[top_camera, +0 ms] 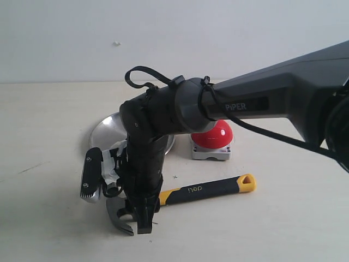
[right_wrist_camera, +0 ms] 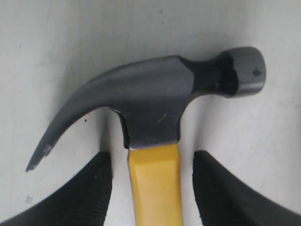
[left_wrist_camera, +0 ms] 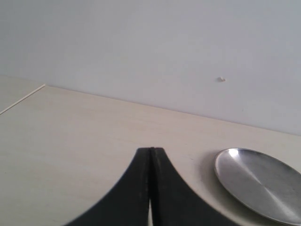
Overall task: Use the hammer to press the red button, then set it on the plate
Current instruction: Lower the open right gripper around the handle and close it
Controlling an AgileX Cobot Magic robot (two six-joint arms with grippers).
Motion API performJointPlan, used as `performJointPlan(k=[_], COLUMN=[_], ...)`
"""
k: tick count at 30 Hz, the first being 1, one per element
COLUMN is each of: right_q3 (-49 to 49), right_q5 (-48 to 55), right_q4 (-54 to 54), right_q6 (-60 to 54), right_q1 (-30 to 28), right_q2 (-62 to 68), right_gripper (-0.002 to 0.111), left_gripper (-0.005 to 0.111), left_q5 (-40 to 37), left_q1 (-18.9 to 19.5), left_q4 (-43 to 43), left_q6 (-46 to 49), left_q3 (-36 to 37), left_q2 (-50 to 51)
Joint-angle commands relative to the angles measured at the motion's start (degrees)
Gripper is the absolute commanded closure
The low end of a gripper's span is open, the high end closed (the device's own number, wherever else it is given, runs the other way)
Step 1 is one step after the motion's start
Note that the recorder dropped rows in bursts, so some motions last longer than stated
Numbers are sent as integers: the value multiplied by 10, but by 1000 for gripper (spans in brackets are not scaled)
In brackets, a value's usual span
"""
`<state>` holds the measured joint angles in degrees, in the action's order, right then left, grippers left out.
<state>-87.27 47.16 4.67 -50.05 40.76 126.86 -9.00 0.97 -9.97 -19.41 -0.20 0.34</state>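
Black ribbed fingers (right_wrist_camera: 94, 193) of the right gripper (right_wrist_camera: 153, 181) spread wide, straddling the hammer (right_wrist_camera: 155, 99) at its yellow neck, dark grey claw head, black-and-yellow handle flat on the desk (top_camera: 54, 109), red button (top_camera: 215, 135) beyond the hammer, silver plate (left_wrist_camera: 258, 183) beyond its head, left gripper (left_wrist_camera: 150, 157) closed

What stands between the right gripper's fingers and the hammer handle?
Nothing visible. The fingers of the open right gripper flank the hammer just below its head; only bare table shows in the gaps.
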Motion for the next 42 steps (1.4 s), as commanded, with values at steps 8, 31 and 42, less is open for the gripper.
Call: performJointPlan(k=[8,31,42], right_q3=[2,2,2], right_q5=[11,-3,-4], right_q4=[-17,-47,-47], right_q6=[58,51,53], right_q1=[1,1,1], right_q2=[10,16,21], right_gripper=[57,63,106], left_gripper=[107,107,107], left_q5=[1,1,1], left_q1=[1,1,1], left_q4=[2,2,2], left_q6=[-5,-5,-5], left_q3=[2,2,2], left_q2=[-3,-3,-3])
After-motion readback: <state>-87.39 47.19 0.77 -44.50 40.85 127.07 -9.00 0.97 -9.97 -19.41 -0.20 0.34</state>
